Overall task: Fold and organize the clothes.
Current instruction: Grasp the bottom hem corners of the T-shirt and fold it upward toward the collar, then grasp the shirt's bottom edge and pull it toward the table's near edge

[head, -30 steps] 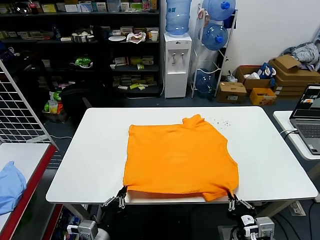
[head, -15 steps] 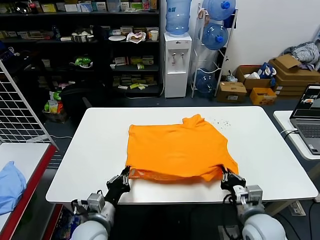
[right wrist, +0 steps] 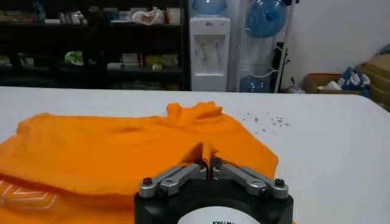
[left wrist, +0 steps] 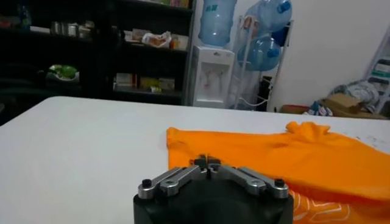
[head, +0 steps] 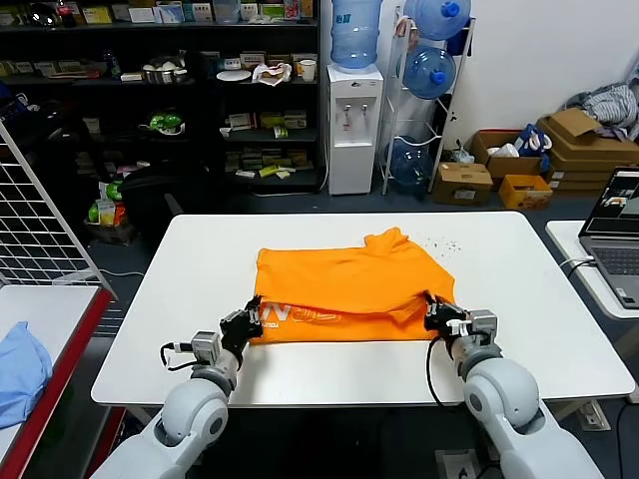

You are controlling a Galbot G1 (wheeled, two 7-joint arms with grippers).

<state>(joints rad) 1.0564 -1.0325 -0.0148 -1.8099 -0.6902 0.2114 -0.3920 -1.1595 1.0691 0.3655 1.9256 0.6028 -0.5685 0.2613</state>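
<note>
The orange T-shirt (head: 344, 284) lies on the white table (head: 180, 299), its near hem lifted and turned back so white lettering (head: 300, 313) shows on the underside. My left gripper (head: 250, 317) is shut on the hem's near left corner. My right gripper (head: 435, 311) is shut on the near right corner. In the left wrist view the gripper (left wrist: 207, 161) pinches the orange T-shirt (left wrist: 274, 158). In the right wrist view the gripper (right wrist: 208, 164) holds a pinched ridge of the orange T-shirt (right wrist: 122, 152).
A light blue garment (head: 20, 374) lies on a side table at the left. A laptop (head: 619, 235) sits on another table at the right. Shelves, a water dispenser (head: 354, 125) and boxes stand beyond the table's far edge.
Both grippers have moved from the table's near edge toward the far side, carrying the shirt's near hem up and over. The lettering has come into view.
</note>
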